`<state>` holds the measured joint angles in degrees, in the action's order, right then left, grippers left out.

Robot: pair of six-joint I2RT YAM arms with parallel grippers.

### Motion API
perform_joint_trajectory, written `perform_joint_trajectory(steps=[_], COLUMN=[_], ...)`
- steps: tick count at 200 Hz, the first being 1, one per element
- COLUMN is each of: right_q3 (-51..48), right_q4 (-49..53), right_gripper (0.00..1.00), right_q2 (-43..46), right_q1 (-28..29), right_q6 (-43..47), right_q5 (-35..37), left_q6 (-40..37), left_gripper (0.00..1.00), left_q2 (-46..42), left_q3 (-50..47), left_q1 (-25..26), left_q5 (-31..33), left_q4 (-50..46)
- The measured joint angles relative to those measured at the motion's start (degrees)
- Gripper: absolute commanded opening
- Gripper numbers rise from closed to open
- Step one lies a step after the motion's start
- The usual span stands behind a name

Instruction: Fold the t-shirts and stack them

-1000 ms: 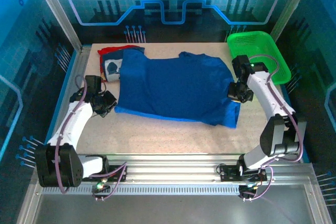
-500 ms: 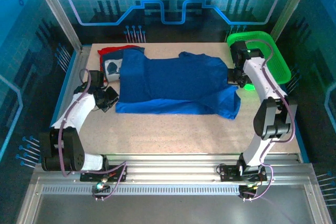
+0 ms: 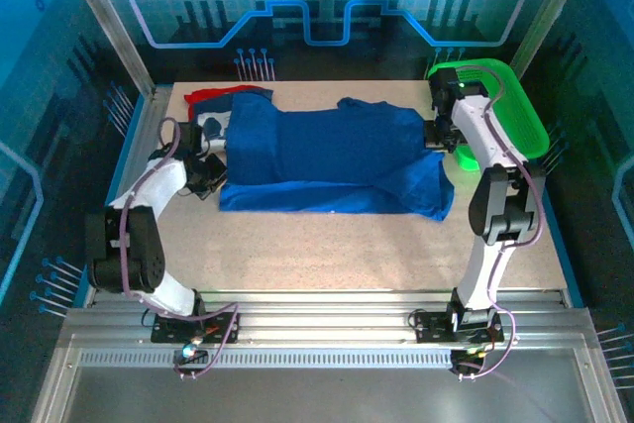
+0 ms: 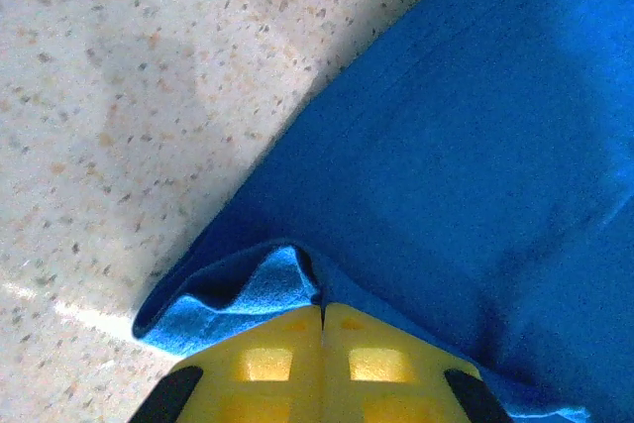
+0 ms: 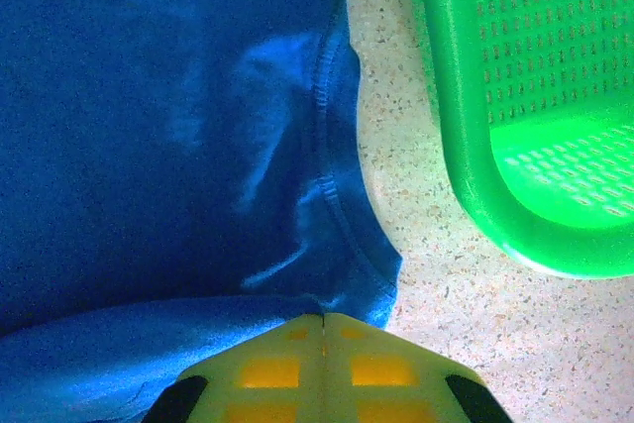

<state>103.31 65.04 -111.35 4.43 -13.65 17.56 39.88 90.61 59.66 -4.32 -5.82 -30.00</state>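
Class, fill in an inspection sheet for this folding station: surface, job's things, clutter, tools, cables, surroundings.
Surface: pale speckled table.
Job's things: blue t-shirt lying across the middle; red t-shirt and navy-and-white t-shirt at the far left, against it.
Clutter: green basket at the far right corner.
Tools: left tool shut on the blue t-shirt's left edge; right tool shut on its right edge.
Cables: purple cables run along both arms.
Surroundings: blue patterned panels; metal rail at the near edge.
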Motion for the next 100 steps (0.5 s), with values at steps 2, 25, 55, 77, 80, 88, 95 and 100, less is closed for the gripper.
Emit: perform_joint_trajectory(steps=[2,25,55,77,80,88,95,100], right_q3=[0.3,2.9,6.5,9.8,10.1,11.6,12.9,14.2], right_q4=[0.0,0.0,0.1,0.5,0.5,0.7,1.0,1.2], right_gripper=[0.0,0.0,0.01,0.03,0.03,0.04,0.05,0.05], right_q2=[-0.2,-2.6,-6.2,-9.4,-9.8,-11.0,-12.1,-13.1], right_q1=[0.0,0.0,0.0,0.0,0.0,0.0,0.0,0.1], right_q6=[0.0,0.7,0.7,0.7,0.7,0.7,0.7,0.7], right_q5=[0.0,-0.2,-1.1,-1.6,-1.7,-1.8,-2.0,-2.1], left_q6=[0.0,-0.2,-0.9,-0.4,-0.3,0.1,0.3,0.3], left_gripper=[0.0,0.0,0.56,0.64,0.64,0.65,0.65,0.65], left_q2=[0.3,4.0,8.0,8.3,8.3,8.3,8.0,7.6], left_q3=[0.2,2.3,4.8,5.5,5.6,6.3,6.9,7.3], left_q1=[0.0,0.0,0.0,0.1,0.1,0.4,1.0,1.6], left_q5=[0.0,0.0,0.0,0.0,0.0,0.0,0.1,0.1], left_q4=[0.0,0.9,2.5,3.1,3.1,3.1,3.0,2.9])
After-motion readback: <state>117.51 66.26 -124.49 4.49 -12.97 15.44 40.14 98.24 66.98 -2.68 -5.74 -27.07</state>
